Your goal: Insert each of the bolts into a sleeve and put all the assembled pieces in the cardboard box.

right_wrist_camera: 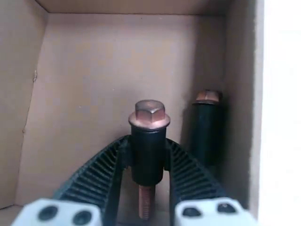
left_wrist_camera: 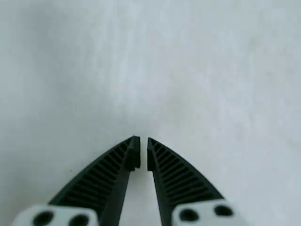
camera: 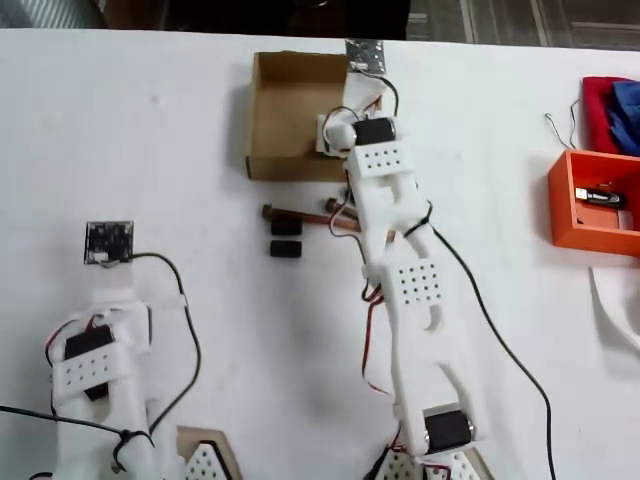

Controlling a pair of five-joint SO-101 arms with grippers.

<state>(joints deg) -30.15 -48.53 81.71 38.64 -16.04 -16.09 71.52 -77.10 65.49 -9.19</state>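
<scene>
Right claw (right_wrist_camera: 148, 150): closed on a black sleeve (right_wrist_camera: 147, 165), one finger on each side. I hold it inside the cardboard box (right_wrist_camera: 94, 84).
Held piece: a copper bolt (right_wrist_camera: 149, 114) runs through the sleeve. Its hex head and flange sit against one end, and the threaded shank sticks out of the other, between my fingers.
Second assembled piece (right_wrist_camera: 207, 127): another black sleeve with a copper head showing. It is already in the box, close along a side wall, just beside the piece I hold and apart from it.
Right arm (camera: 385, 175): stretched out across the bench (camera: 150, 150), its wrist over the box's right-hand side in the high view.
Cardboard box (camera: 285, 110): open-topped, at the far middle of the bench.
Left claw (left_wrist_camera: 141, 153): drawn together with only a sliver between the tips, nothing in it, over bare white bench.
Left arm (camera: 95, 360): at the near left corner of the bench, well apart from the box.
Loose bolt (camera: 285, 212): lying flat on the bench just outside the box's near wall. A second brown shaft beside it runs under my right arm, partly hidden.
Loose sleeves (camera: 286, 228): two short black ones, side by side, just nearer than the loose bolt.
Orange tray (camera: 565, 205): at the right edge of the bench, well apart from the box, with a small dark item in it that I cannot identify.
</scene>
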